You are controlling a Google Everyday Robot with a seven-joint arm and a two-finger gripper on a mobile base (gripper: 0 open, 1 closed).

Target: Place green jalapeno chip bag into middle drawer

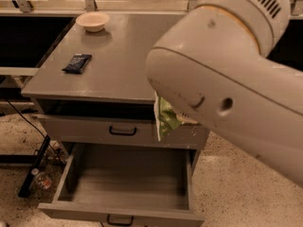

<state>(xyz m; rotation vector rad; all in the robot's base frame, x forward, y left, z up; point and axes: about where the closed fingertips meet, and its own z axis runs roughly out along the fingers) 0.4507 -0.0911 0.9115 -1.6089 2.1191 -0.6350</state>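
The green jalapeno chip bag (165, 118) hangs crumpled in the air in front of the cabinet's right side, over the upper drawer front (94, 129). My gripper (183, 120) is almost wholly hidden behind my big white arm (222, 74); only a pale bit shows by the bag, which it holds from the right. The middle drawer (128, 181) is pulled wide open below, with a bare grey planked floor and a small black handle (118, 220). The bag is above the drawer's back right part.
On the grey cabinet top (128, 56) lie a small dark-blue packet (76, 63) and a pale bowl (93, 21) at the back. The upper drawer is slightly ajar. A bottle (41, 179) and black cables lie on the speckled floor at the left.
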